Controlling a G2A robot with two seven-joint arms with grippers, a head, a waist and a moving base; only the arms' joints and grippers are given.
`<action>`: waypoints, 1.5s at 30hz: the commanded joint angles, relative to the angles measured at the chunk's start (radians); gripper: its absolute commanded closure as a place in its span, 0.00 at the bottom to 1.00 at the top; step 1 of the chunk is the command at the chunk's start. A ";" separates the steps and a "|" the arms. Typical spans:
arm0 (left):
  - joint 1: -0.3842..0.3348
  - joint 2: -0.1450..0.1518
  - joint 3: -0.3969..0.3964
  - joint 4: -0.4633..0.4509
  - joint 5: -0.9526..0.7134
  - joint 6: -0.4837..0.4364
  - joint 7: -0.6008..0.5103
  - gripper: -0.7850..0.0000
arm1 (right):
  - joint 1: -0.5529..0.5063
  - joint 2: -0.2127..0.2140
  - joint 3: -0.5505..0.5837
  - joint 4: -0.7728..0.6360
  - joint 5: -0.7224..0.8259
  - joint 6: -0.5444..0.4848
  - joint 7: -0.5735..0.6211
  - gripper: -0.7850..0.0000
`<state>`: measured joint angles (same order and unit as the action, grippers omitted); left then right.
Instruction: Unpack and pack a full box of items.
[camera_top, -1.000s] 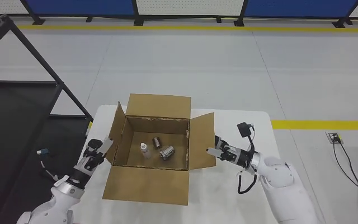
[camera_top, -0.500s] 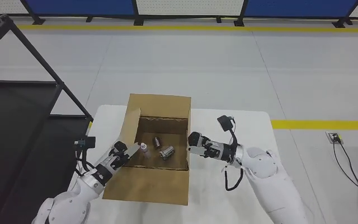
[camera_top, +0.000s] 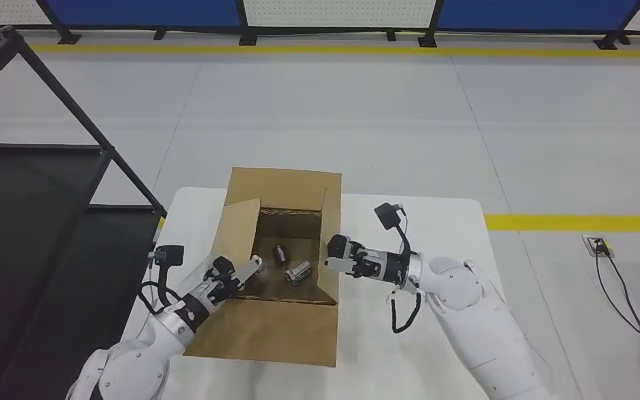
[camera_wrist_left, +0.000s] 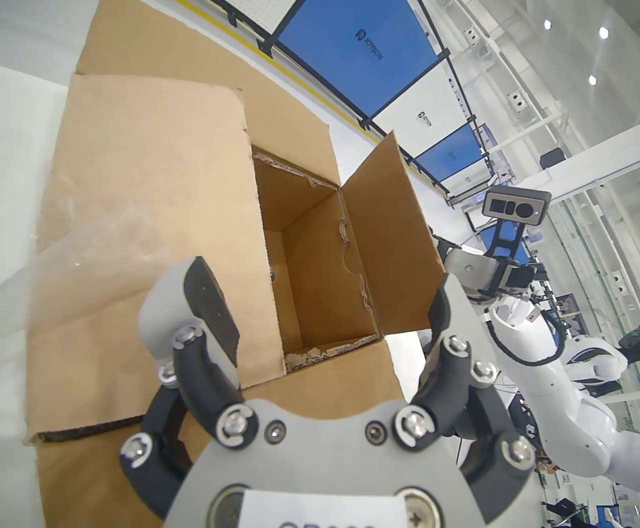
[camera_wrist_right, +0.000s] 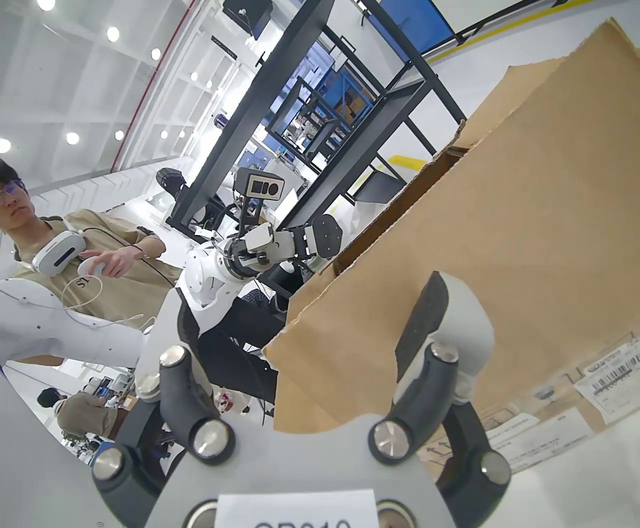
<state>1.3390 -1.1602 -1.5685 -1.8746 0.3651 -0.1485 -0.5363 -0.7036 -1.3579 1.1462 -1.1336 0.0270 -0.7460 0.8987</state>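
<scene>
While the box (camera_top: 265, 335) stands on the counter (camera_top: 450, 220), the left pincer (camera_top: 240, 268) at its 9 o'clock and the right pincer (camera_top: 335, 250) at 3 o'clock are both wide, each beside a side flap (camera_top: 236, 232) running 12 to 6.

We see a white table (camera_top: 435, 213) on a grey floor (camera_top: 330, 110). At nine o'clock from it stands a black metal rack (camera_top: 50, 240). At twelve o'clock, well apart, a yellow floor line (camera_top: 300, 48) runs below blue panels (camera_top: 140, 12). At three o'clock a yellow stripe (camera_top: 560, 222) lies near a floor socket (camera_top: 598, 245) with a black cable (camera_top: 615, 290).
</scene>
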 joint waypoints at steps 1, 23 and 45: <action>0.000 0.000 0.000 0.000 0.000 0.000 0.000 0.00 | -0.010 -0.004 -0.013 -0.003 0.011 0.032 -0.035 0.00; -0.037 0.003 0.079 0.053 0.066 0.021 -0.013 0.00 | 0.148 -0.072 -0.249 0.198 -0.208 0.048 -0.202 0.00; -0.035 0.012 0.088 0.070 0.098 0.031 -0.023 0.00 | 0.132 -0.074 -0.253 0.168 -0.338 0.017 -0.347 0.00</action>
<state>1.3016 -1.1481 -1.4863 -1.8039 0.4606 -0.1144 -0.5675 -0.5725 -1.4313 0.8902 -0.9589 -0.3249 -0.7312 0.5534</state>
